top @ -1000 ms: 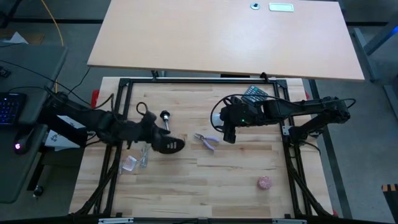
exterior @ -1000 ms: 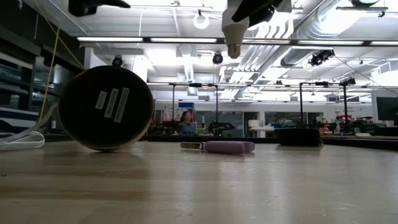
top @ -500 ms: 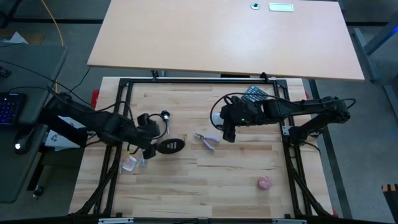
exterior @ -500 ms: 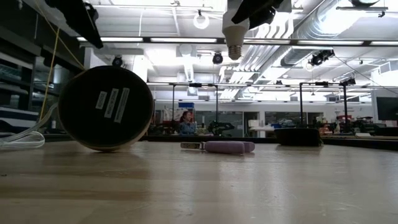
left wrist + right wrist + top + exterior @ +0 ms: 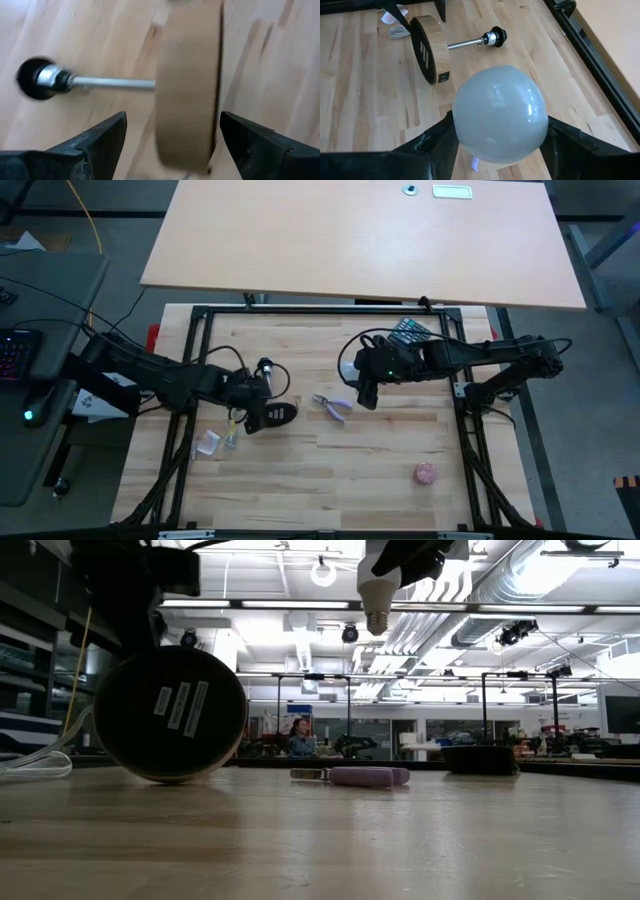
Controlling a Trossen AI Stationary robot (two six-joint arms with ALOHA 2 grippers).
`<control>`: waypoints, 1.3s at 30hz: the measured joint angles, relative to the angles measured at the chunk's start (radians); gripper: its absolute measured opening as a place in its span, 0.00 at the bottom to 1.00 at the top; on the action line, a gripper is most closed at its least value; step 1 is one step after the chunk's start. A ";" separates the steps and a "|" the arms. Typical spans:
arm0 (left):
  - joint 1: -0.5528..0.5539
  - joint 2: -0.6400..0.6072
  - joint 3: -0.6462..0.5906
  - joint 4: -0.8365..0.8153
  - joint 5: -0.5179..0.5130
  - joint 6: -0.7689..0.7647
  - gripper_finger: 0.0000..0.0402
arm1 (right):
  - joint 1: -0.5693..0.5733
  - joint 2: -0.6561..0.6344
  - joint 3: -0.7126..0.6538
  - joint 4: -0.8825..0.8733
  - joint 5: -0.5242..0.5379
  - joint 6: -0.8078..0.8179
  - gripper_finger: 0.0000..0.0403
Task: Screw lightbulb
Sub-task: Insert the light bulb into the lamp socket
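Observation:
The lightbulb (image 5: 500, 115), white with a frosted round head, hangs high above the table with my right gripper (image 5: 500, 137) shut on it. In the low view its screw base (image 5: 376, 618) points down. The lamp stand lies on its side at the table's left. Its round wooden disc (image 5: 187, 85) stands on its rim, and a thin metal stem (image 5: 110, 83) leads to the black socket (image 5: 34, 80). My left gripper (image 5: 172, 117) is open just above the disc (image 5: 272, 416), one finger on either side of its rim. My right gripper pinches the bulb's round head (image 5: 461, 125) between its two fingers, on opposite sides. The fingers slant downward from the table's right side. The bulb is lifted clear of the table, its screw base pointing down.
Purple-handled pliers (image 5: 334, 406) lie at the middle of the table between the two arms. A pinkish ball (image 5: 426, 473) sits near the front right. A clear plastic bag (image 5: 209, 443) lies at the left edge. A black metal frame (image 5: 300, 310) runs around the table.
My left gripper has come down toward the wooden disc, rolling about its own line as it sank, and now straddles the disc's rim. The lamp stand has stayed where it lay. The right gripper and the bulb have kept still.

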 joint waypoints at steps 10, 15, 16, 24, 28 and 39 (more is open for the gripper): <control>0.002 0.015 -0.005 0.007 0.008 0.025 0.42 | 0.000 0.000 0.000 -0.002 0.000 -0.015 0.58; 0.005 0.011 -0.003 -0.026 0.034 0.206 0.28 | 0.000 0.000 0.000 -0.004 0.000 -0.016 0.58; 0.005 0.006 -0.002 -0.050 0.035 0.256 0.28 | 0.000 0.000 0.000 -0.003 0.000 -0.016 0.58; -0.005 -0.020 -0.001 -0.167 0.013 0.648 0.28 | 0.000 0.000 0.000 -0.003 0.000 -0.016 0.58; -0.003 -0.019 0.004 -0.166 0.014 0.655 0.28 | 0.000 0.000 0.000 -0.002 0.000 -0.016 0.58; -0.002 -0.015 0.128 -0.234 0.006 0.566 0.69 | 0.000 0.000 0.000 0.018 0.000 -0.010 0.58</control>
